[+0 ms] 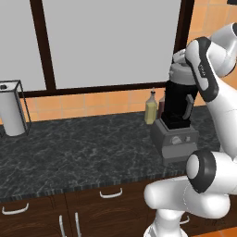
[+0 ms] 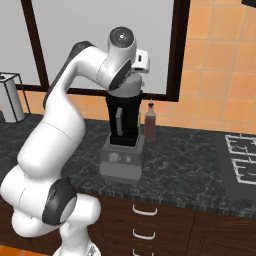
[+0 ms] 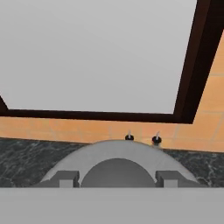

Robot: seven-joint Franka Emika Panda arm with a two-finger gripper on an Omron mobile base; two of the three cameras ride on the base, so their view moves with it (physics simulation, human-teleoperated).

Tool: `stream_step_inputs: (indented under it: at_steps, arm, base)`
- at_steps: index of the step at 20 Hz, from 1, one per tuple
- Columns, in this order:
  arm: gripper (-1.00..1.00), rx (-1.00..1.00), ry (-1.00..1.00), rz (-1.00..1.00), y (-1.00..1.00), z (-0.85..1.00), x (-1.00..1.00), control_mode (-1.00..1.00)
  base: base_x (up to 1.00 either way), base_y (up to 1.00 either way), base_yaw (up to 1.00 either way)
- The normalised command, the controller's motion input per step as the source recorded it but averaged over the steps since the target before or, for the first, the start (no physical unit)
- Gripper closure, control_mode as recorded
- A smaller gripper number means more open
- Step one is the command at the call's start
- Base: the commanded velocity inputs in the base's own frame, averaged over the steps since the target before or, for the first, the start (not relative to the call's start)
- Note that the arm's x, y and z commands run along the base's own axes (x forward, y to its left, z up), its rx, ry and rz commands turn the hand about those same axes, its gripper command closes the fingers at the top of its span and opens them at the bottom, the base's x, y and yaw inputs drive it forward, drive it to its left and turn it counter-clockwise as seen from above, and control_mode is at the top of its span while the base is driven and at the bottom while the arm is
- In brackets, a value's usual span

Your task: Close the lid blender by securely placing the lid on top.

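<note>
A paper-towel roll [image 1: 10,111] stands far left on the counter [image 1: 83,152], with open room between. The blender [image 1: 178,118] sits near the counter's front edge, bottles [image 1: 151,107] just behind. The lid [image 1: 180,71] tops the jar, half hidden by the arm. The gripper [image 3: 118,177] straddles the lid, fingers [image 3: 65,178] spread; whether they grip it, I cannot tell.

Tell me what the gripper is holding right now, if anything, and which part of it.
It cannot be told for sure. The gripper sits right over the lid atop the blender, fingertips either side of its raised middle, but contact is not visible.
</note>
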Motion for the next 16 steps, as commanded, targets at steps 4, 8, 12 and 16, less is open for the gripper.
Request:
stream_step_inputs:
  at_steps: [4,8,12,16]
  arm:
    - [1.0,0.0,0.0,0.0,-0.01,0.02,0.0,-1.0]
    - [1.0,0.0,-0.02,0.0,0.0,0.0,0.0,-1.0]
    - [1.0,0.0,0.0,0.0,0.0,0.0,-0.01,-1.0]
    - [1.0,0.0,0.0,0.0,0.0,0.0,-0.03,-1.0]
  base:
    - [0.0,0.0,0.0]
    - [0.0,0.0,0.0]
    - [0.0,0.0,0.0]
    - [0.0,0.0,0.0]
